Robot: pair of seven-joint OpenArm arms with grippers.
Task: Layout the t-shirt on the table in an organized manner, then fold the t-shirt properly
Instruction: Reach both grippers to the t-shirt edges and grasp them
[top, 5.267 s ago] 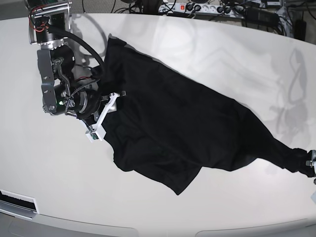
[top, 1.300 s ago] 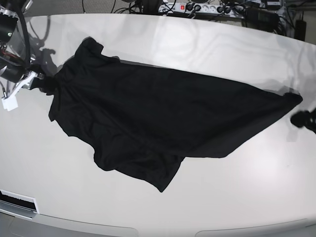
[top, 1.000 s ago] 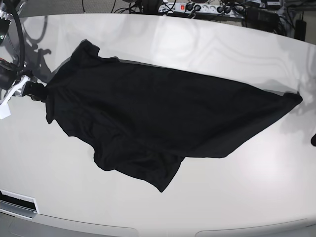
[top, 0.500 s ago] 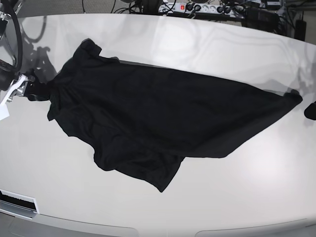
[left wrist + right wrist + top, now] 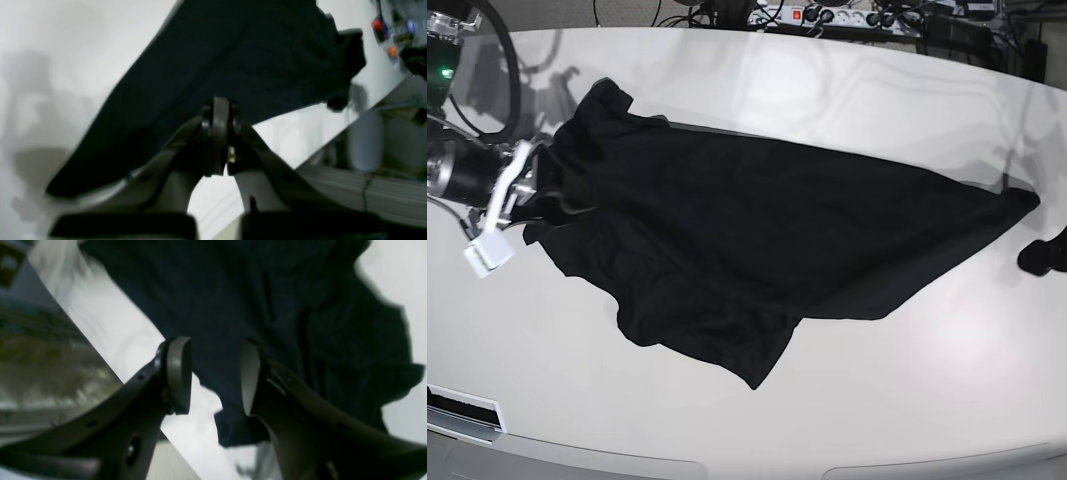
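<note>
The black t-shirt (image 5: 757, 230) lies spread in a long diagonal across the white table (image 5: 877, 100), with a bunched sleeve at its near corner. My right gripper (image 5: 555, 190) hovers over the shirt's left edge; in the right wrist view it (image 5: 213, 376) is open, with dark fabric (image 5: 267, 290) below and nothing between the fingers. My left gripper (image 5: 1039, 256) sits at the table's right edge, just off the shirt's pointed right tip. In the left wrist view it (image 5: 218, 146) is shut with nothing in it, and the shirt (image 5: 250, 60) lies beyond.
A power strip (image 5: 817, 17) and cables run behind the table's far edge. The table's curved front edge (image 5: 727, 465) is below the shirt. A white slotted strip (image 5: 462, 408) sits at the lower left corner.
The right gripper has moved right, from off the shirt's left corner onto its edge. The left gripper has shut and come further into view at the right. The shirt barely shifted.
</note>
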